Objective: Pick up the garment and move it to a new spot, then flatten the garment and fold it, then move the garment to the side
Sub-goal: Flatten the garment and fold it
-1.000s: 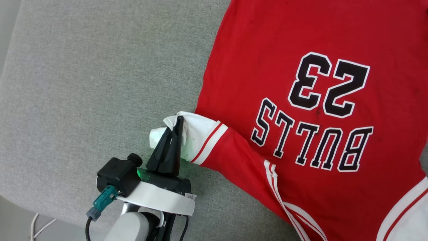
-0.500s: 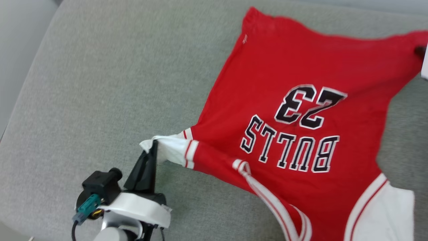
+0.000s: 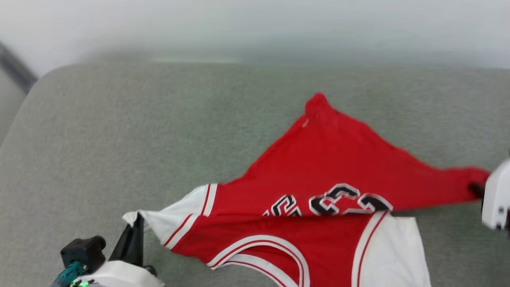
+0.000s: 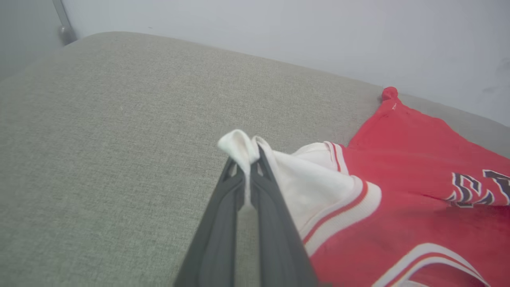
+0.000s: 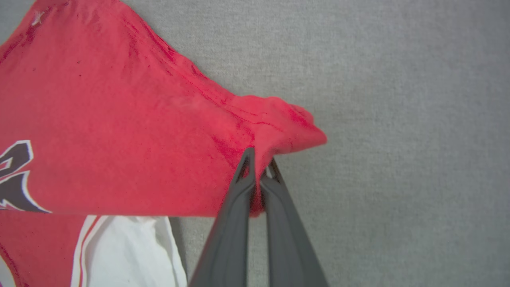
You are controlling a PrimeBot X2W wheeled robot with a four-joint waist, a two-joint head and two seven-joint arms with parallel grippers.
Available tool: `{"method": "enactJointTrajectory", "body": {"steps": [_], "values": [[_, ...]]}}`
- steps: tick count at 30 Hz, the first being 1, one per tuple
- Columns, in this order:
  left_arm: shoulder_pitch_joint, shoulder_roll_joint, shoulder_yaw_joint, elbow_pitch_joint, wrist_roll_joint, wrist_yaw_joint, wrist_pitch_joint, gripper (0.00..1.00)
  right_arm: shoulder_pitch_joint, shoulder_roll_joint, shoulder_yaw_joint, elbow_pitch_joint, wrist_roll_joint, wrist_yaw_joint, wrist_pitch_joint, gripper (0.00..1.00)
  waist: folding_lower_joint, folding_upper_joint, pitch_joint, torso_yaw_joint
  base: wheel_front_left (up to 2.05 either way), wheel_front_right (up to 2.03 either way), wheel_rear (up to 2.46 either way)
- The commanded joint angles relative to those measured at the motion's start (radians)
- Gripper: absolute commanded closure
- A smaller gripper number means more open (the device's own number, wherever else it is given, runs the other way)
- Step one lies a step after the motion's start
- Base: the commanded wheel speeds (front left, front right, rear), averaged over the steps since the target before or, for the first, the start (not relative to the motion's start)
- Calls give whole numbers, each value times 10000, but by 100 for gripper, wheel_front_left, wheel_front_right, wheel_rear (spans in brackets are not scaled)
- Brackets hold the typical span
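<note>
Gripping the garment (image 3: 338, 159) at two points, ready for repositioning.

Within the preceding second the right end effector (image 5: 259, 157) had closed fully on a red hem corner (image 5: 287, 127), while the left end effector (image 4: 250, 161) remained pinched narrow on the tip of the white sleeve (image 4: 314, 187). The head camera had also tilted, so the shifted framing was not garment travel. The garment lay right of centre on the padded grey surface (image 3: 159, 119), doubled over itself, with the black numbers (image 3: 338, 201) half hidden at the crease. With both anchor points secured, a lift or spread appeared feasible. The cloth was soft and limp and bunched into a small peak at each pinch. The stripe trim (image 3: 207, 197) ran in red and white bands, and the surface showed a coarse, matt weave.
</note>
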Motion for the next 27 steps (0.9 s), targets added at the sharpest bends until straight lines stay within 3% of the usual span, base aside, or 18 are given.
{"method": "enactJointTrajectory", "body": {"steps": [1,8,15,16,17,20,27], "values": [[241,97,87,-6,-77,70,86,100,750,144,-215,-427,0,-7,73,100,2,0,-499,-515,0,0,0],[776,320,289,78,-345,156,316,100,4131,1204,-1545,-2651,-297,-7,301,100,2,0,-839,-888,0,0,0],[929,397,255,253,-472,80,437,100,6577,3209,-2555,-3836,-693,-5,372,100,2,0,-979,-995,0,0,0],[916,397,229,260,-464,66,462,100,6764,3381,-2631,-3874,-665,-5,307,82,2,0,-973,-998,0,0,0],[891,399,206,258,-458,62,483,100,6894,3531,-2672,-3915,-658,-5,177,0,2,0,-960,-999,0,0,0],[790,428,162,228,-432,38,497,100,6955,3828,-2670,-3968,-469,-5,-605,0,2,0,-897,-996,0,0,0],[497,423,51,89,-349,44,485,100,5836,3942,-2944,-3665,-152,-5,-4462,0,2,0,-645,-898,0,0,0]]}}
